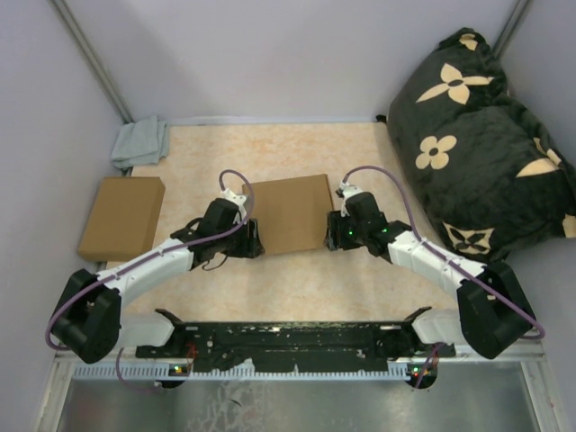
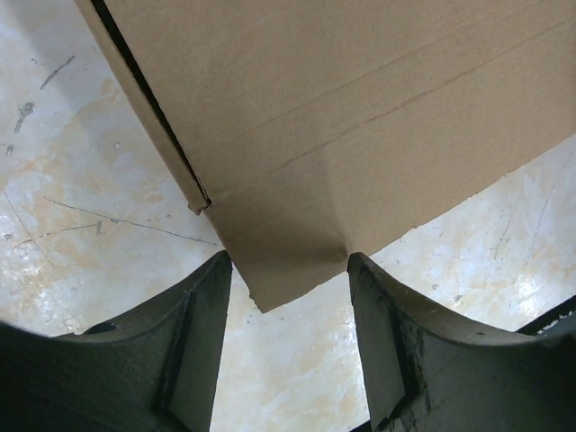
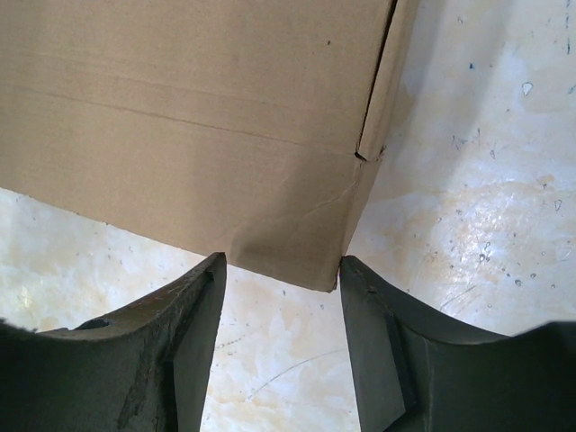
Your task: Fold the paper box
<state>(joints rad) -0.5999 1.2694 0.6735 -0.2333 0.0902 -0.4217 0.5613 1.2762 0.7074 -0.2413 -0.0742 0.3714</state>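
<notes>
Reaching for the paper box (image 1: 290, 214) from both sides, I work at the middle of the marbled beige table (image 1: 297, 288), where the flat brown cardboard lies between my two arms. My left gripper (image 2: 288, 265) is part open around the box's lower left corner: in the left wrist view the corner pokes down between the dark fingers (image 2: 180, 342), and both tips touch its edges. My right gripper (image 3: 281, 265) is part open around the lower right corner the same way, each tip against the cardboard. A dark slit runs along the box's side edge in both wrist views, and faint crease lines cross its top face. At the left of the overhead frame sits a plain cardboard box (image 1: 121, 216), with a grey cloth (image 1: 141, 142) above it in the corner. A black cushion with cream flowers (image 1: 477, 135) fills the upper right.
</notes>
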